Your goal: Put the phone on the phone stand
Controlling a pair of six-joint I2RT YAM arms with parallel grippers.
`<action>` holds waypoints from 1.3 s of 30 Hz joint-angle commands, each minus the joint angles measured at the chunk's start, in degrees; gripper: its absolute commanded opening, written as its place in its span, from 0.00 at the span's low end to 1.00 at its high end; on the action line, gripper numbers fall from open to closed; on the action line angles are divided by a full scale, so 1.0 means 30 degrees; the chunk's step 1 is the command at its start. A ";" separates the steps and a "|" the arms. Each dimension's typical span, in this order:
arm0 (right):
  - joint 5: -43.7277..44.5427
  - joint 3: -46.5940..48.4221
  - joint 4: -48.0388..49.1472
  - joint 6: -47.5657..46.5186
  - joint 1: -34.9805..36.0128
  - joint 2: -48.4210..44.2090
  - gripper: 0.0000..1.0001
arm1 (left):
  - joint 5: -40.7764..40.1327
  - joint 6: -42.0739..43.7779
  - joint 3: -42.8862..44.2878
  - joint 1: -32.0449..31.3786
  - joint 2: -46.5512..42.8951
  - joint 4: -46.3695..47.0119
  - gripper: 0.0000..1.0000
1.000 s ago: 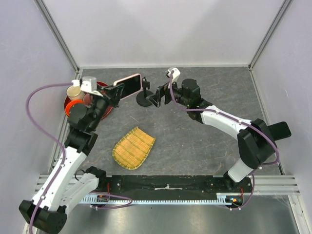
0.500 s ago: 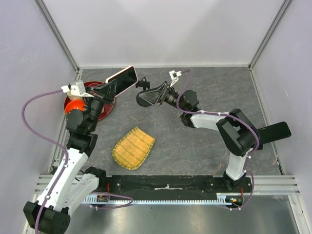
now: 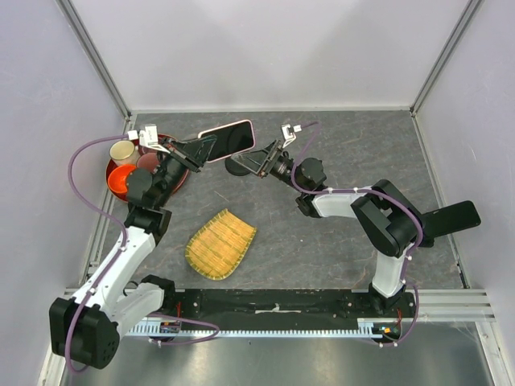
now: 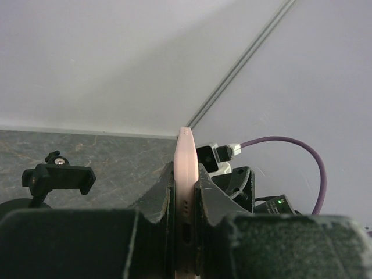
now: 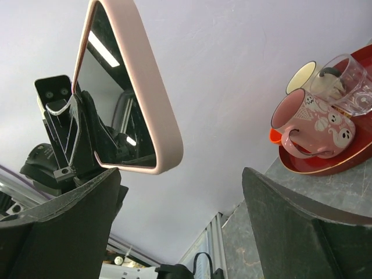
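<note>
Pale pink at rim and case and black at the screen, the slim rectangular phone (image 3: 228,140) is hanging in the air over the far left part of the dark grey stone-patterned table (image 3: 306,257), resting on nothing. The left gripper (image 3: 191,149) is clamping it by its two flat faces. In the left wrist view the phone is showing edge-on between the black fingers (image 4: 157,203), its pink side with small ports facing the camera.

The small black phone stand (image 3: 238,166), with a round disc base, thin post and top clamp (image 4: 58,179), is standing near the far edge, just beside the phone's free end. From above, that end is overlapping the base. In the left wrist view the clamp is sitting apart from the phone.

The right gripper (image 3: 259,160) is hovering just right of the stand, its jaws spread wide and gripping nothing.

A round red tray (image 5: 337,160) in the far left corner is carrying a pink mug printed with white ghost faces (image 5: 314,125), a clear glass mug (image 5: 349,87), a cream cup (image 3: 122,151) and an orange bowl (image 3: 122,178). A woven yellow bamboo mat (image 3: 220,243) is lying toward the near edge, left of the middle. A flat black object (image 3: 459,215) is lying at the right edge.
</note>
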 commanded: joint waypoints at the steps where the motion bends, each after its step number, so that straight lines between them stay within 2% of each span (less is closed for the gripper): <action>1: 0.1237 -0.0506 0.9047 0.1051 0.0006 0.0149 0.90 | 0.1500 -0.1883 0.0468 0.0086 0.0193 0.3697 0.02; 4: 0.1150 -0.0623 0.9076 0.0934 -0.0023 -0.0260 0.85 | 0.1853 -0.2499 0.0439 0.0086 0.0750 0.3990 0.02; 18: 0.1443 -0.2410 0.9047 0.0436 -0.0960 -0.3424 0.89 | 0.3170 -0.3876 0.0351 0.0086 0.2098 0.5455 0.02; 24: 0.1326 -0.2411 0.9047 0.0787 -0.1195 -0.3982 0.86 | 0.3757 -0.4491 0.0380 -0.0060 0.2801 0.6215 0.02; 32: 0.1267 -0.2645 0.9047 0.0407 -0.1254 -0.4129 0.49 | 0.3963 -0.4259 0.0439 -0.0675 0.3036 0.6335 0.02; 33: 0.1296 -0.2703 0.9047 0.0406 -0.1283 -0.4158 0.39 | 0.3934 -0.4287 0.0439 -0.0675 0.3036 0.6334 0.02; 35: 0.1267 -0.2791 0.9076 0.0377 -0.1400 -0.4216 0.28 | 0.3904 -0.4288 0.0555 -0.0704 0.3065 0.5986 0.02; 36: 0.1238 -0.2850 0.9076 0.0290 -0.1458 -0.4333 0.14 | 0.3846 -0.4317 0.0672 -0.0705 0.3095 0.5693 0.02; 37: 0.1238 -0.2995 0.9076 0.0231 -0.1546 -0.4392 0.06 | 0.3788 -0.4375 0.0789 -0.0676 0.3095 0.5197 0.02; 38: 0.1180 -0.3084 0.9076 0.0172 -0.1750 -0.4451 0.00 | 0.3787 -0.4405 0.1138 -0.0646 0.3153 0.4293 0.06; 39: 0.1063 -0.3172 0.9076 0.0056 -0.1897 -0.4654 0.00 | 0.3874 -0.4405 0.1345 -0.0617 0.3182 0.3704 0.14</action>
